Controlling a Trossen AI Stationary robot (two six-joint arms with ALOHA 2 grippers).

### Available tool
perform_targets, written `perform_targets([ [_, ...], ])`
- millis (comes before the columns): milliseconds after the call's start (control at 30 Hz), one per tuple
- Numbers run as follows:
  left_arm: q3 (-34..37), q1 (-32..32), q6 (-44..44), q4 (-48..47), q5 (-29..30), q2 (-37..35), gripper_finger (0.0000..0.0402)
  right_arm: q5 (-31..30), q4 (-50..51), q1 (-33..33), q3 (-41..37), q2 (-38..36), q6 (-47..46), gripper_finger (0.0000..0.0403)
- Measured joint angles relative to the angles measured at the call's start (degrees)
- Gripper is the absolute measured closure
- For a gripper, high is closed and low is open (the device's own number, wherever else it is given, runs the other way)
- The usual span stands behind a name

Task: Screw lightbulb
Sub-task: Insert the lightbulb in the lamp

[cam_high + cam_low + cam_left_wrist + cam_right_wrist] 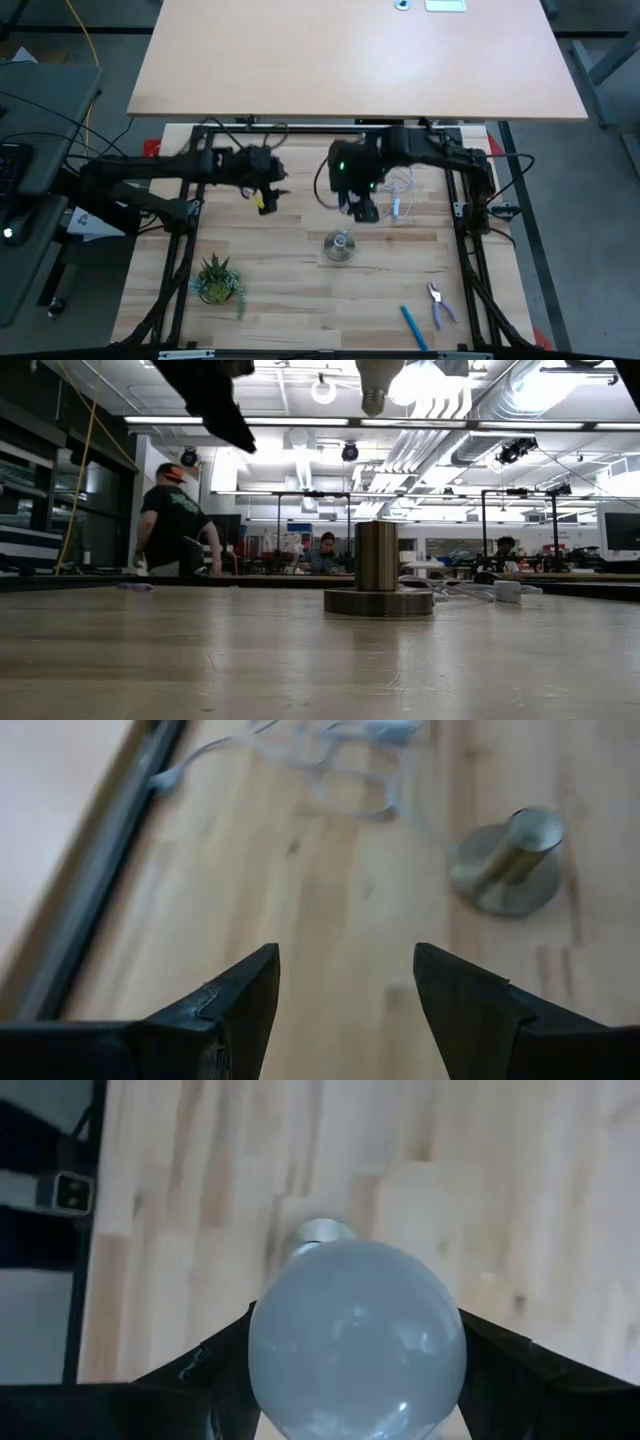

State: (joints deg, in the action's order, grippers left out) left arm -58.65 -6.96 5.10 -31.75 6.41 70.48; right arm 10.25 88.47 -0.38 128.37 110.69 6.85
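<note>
The white lightbulb [357,1342] sits between the fingers of my right gripper [362,205], its silvery screw base [373,400] pointing down. In the low view it hangs high above and about in line with the grey metal socket [378,555]. The socket stands upright on its round base on the table [340,245], and its white cord [400,195] lies behind it. My left gripper [345,980] is open and empty, held above the table left of the socket [510,860]. My right gripper pinches the bulb's round glass globe [270,1350] between its two fingers, one on each side at its widest part. The fingers come from above, pointing down. The bulb is lifted clear of the table, and its screw base [320,1232] points down beyond the fingertips.
A small potted plant [215,278] stands at the near left. Pliers [440,303] and a blue pen [413,327] lie at the near right. The arms' black frame rails run along the table's sides. People show in the room behind the table [175,520].
</note>
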Motion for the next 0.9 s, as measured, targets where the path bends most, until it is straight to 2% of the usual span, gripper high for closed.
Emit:
perform_targets([
  [167,7.6,3.8,0.0,17.2,-3.5,5.0,0.0183,0.1,-2.4,4.4,-7.8,0.1,-4.2,0.0151],
  [300,8.3,6.4,-1.3,22.5,-6.7,11.5,0.0193,0.9,-6.3,6.1,-12.3,0.1,-6.1,0.0151],
  [400,8.3,8.7,-3.4,23.9,-8.1,16.3,0.0232,1.8,-7.6,6.7,-13.3,0.2,-6.6,0.0151],
  [567,8.4,12.1,-9.3,29.8,-8.3,24.2,0.0375,1.7,-9.2,6.9,-13.5,0.2,-5.2,0.0151],
  [733,8.3,13.6,-18.2,41.1,-7.3,29.5,0.0397,-0.7,-10.6,7.2,-13.8,0.1,-3.0,0.0151],
  [900,8.4,14.1,-22.6,41.7,-3.8,30.2,0.0401,-0.4,-13.9,9.4,-19.2,-0.3,0.7,0.0151],
])
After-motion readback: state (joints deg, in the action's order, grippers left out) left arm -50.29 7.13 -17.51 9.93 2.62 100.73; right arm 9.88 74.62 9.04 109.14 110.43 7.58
